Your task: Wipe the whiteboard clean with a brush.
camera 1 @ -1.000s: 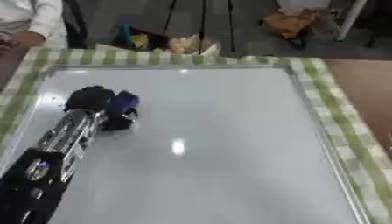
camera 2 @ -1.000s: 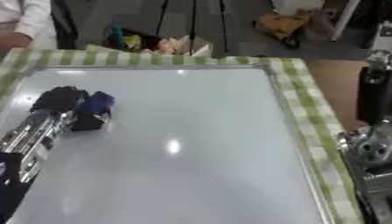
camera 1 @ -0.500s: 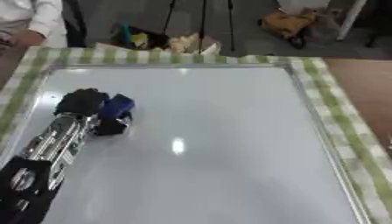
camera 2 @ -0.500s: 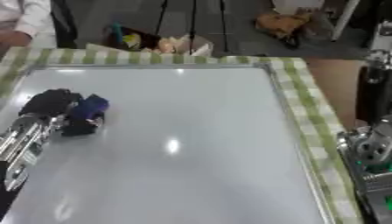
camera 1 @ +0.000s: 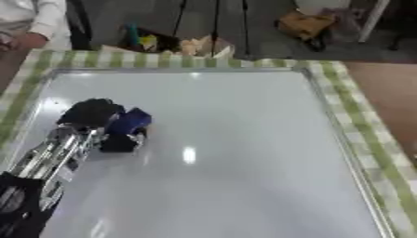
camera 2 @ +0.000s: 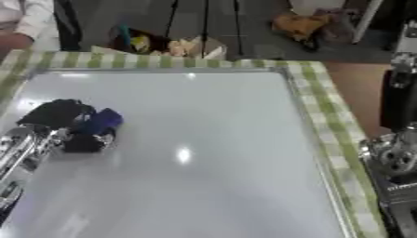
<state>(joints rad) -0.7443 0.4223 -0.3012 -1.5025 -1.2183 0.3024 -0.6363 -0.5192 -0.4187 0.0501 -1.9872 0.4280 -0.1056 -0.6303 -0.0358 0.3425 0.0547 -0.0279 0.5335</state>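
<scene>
A large whiteboard (camera 1: 236, 153) lies flat on the table, its surface white with only glare spots. My left hand (camera 1: 91, 114) comes in from the lower left and is curled round a blue brush (camera 1: 128, 123) with a dark base, which rests on the board's left part. My right arm (camera 2: 399, 153) shows only as silver and black parts at the right edge of the right eye view; its hand is out of sight.
A green-and-white checked cloth (camera 1: 371, 139) frames the board. Beyond the far edge are a tripod's legs (camera 1: 216, 18), bags and clutter (camera 1: 163, 44) on the floor. A person's sleeve and hand (camera 1: 29, 28) rest at the far left corner.
My left hand with the brush slid left and slightly nearer, then shifted back a little; the camera view has stayed still.
</scene>
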